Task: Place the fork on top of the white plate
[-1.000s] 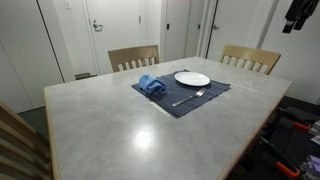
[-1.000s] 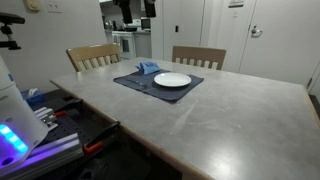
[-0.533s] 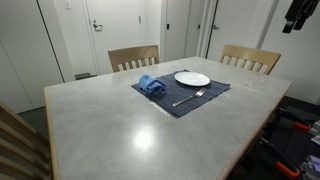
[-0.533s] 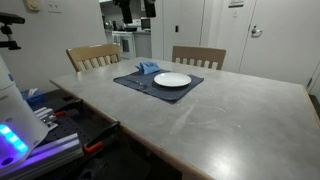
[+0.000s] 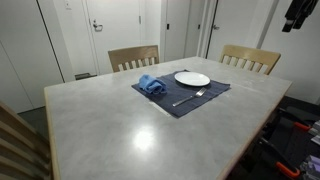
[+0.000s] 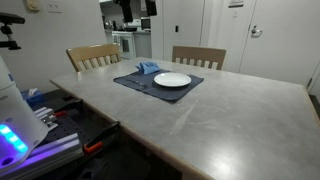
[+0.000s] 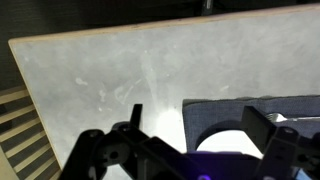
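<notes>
The gripper (image 7: pixel 193 114) hangs high over the table, its two fingers (image 7: pixel 262 128) spread wide apart with nothing held between them. Looking down past the jaws in the wrist view, a dark blue placemat (image 7: pixel 240 108) lies right beneath them. A curved edge of the white plate (image 7: pixel 222 140) shows in the gap, and the bare grey table (image 7: pixel 100 70) stretches away beyond. From up there I can pick out only part of the fork. In an exterior view the fork (image 5: pixel 190 97) lies flat on the placemat, just beside the plate and not on it, far below the jaws and well apart from them. A crumpled blue cloth (image 5: pixel 151 85) sits on the same mat, near the plate. Farther off, past the table's far edge, stand two wooden chairs (image 5: pixel 133 57), pushed in close, with pale doors (image 5: pixel 112 25) in the wall behind them.
</notes>
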Available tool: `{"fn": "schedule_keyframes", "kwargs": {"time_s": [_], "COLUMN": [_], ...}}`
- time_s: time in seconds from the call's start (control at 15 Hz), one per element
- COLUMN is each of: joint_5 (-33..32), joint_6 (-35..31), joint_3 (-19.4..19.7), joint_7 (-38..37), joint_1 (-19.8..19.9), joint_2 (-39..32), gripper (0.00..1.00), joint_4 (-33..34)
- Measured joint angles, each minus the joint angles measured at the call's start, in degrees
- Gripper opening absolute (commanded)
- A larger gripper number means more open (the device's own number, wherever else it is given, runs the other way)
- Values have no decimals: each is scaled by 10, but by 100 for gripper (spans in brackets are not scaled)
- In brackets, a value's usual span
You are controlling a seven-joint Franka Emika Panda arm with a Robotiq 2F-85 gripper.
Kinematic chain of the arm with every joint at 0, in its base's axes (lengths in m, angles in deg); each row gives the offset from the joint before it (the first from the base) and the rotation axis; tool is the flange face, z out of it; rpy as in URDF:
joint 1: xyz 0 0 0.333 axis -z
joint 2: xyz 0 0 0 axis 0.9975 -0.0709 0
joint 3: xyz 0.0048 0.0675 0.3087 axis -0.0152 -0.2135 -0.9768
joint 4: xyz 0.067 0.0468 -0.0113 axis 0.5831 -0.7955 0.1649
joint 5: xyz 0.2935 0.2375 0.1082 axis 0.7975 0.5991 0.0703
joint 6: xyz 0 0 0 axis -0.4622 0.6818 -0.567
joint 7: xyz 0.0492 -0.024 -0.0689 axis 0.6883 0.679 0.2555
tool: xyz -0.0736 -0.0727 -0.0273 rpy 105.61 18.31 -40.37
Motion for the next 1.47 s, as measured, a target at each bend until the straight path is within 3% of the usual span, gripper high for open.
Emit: {"fn": "schedule_keyframes", "kwargs": {"time_s": [0.53,1.47], "joint_5": [0,-3], "joint_6": [-13,-204], "joint_3": [6,25], "joint_7": [81,274], "joint_1": [-31,-126], "joint_2": [0,-68], "gripper": [100,100], "joint_4": [3,3]}}
